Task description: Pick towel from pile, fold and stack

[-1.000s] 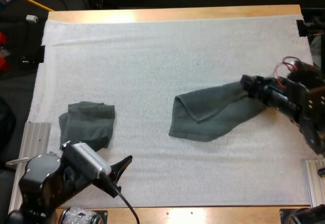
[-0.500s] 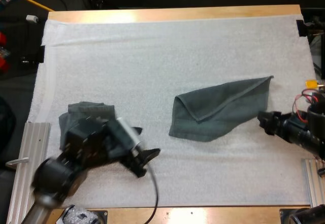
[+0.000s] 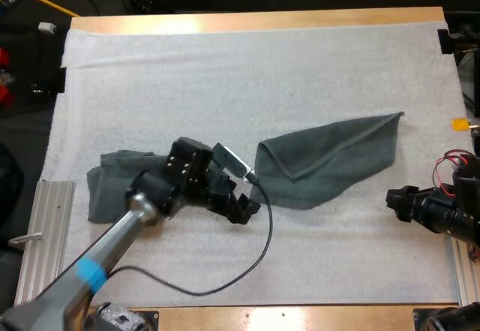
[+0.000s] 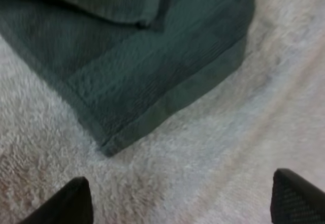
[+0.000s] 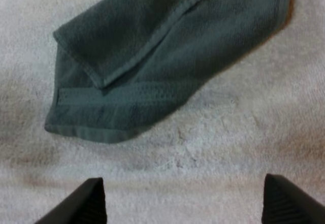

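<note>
- Towel work lies on a white mat (image 3: 225,68) that covers most of the wooden surface (image 3: 262,22). Places below are given from the spread towel (image 3: 330,158), a dark grey-green cloth lying flat on the mat.
- Spread towel: it runs from a blunt end on the left arm's side to a pointed corner at its far right. At the blunt end a flap is folded over on top, leaving a slanted hemmed edge across the cloth.
- Folded towel (image 3: 112,185): it is the same colour, folded into a compact rectangle, and sits on the mat to the left of the spread towel, apart from it. The left arm passes over its near right part.
- Left tool (image 3: 244,208): in the high view it sits low over the mat, just beside the spread towel's near left corner.
- Left tool (image 4: 183,201), seen from its own wrist: it is released, with its jaws wide apart and bare mat between them. The hemmed corner of the spread towel (image 4: 152,66) lies just ahead, clear of both jaws.
- Right tool (image 3: 396,200): it is to the right of the spread towel, off its near right edge, over bare mat and apart from the cloth.
- Right tool (image 5: 183,203), seen from its own wrist: it is also released, jaws wide apart and grasping nothing. The spread towel (image 5: 167,56) lies ahead with its folded flap on top, and a band of bare mat separates it from the jaws.
</note>
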